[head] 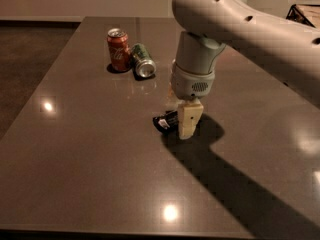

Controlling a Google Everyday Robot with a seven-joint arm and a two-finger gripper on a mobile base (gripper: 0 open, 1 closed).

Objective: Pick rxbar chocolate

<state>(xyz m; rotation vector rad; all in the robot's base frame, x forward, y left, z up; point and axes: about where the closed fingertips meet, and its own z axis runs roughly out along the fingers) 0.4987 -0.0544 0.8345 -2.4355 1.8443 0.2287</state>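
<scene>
One counter (90, 159) carries two cans, one red-orange can (118, 50) and one green can (142, 60), plus one rxbar chocolate (165, 121). One gripper (183, 127) hangs low, just beside that bar.

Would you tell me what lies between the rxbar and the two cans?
Only bare table, as the camera view shows. The gripper is down at the rxbar chocolate, on the side away from the red-orange can and the green can.
</scene>
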